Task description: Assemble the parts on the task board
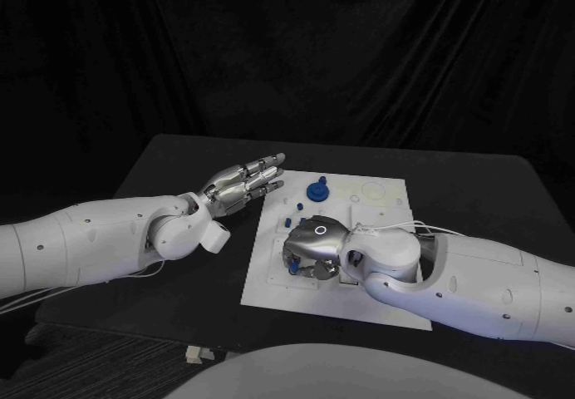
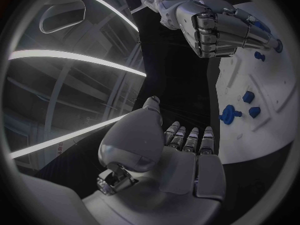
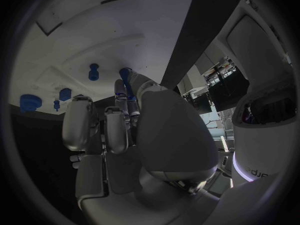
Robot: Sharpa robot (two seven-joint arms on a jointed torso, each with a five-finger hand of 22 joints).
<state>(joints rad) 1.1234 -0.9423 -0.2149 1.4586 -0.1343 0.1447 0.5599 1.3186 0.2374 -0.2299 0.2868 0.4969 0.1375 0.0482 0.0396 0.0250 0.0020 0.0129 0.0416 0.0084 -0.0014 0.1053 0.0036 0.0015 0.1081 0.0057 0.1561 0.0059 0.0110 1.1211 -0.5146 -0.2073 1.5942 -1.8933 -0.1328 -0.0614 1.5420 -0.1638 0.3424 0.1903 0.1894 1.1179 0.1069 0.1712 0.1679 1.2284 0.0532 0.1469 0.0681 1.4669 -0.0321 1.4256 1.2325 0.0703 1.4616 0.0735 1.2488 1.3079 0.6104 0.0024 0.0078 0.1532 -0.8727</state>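
The white task board [image 1: 278, 287] lies in the middle of the black table. My right hand [image 1: 314, 245] hangs over its left middle with fingers curled down. In the right wrist view the thumb and a fingertip pinch a slim blue part [image 3: 125, 77] just above the board [image 3: 81, 40]. A larger round blue part [image 1: 317, 191] stands near the board's far edge, with small blue parts [image 1: 292, 219] beside it. My left hand [image 1: 240, 184] hovers flat with straight fingers off the board's far left corner, holding nothing. The left wrist view shows the right hand [image 2: 219, 27] curled over the board [image 2: 275, 95].
A blue peg [image 3: 94, 71] stands in the board close to the right hand's fingertips. Several more blue parts [image 2: 230, 115] sit in the board's far section. Bare black table [image 1: 179, 166] surrounds the board on all sides.
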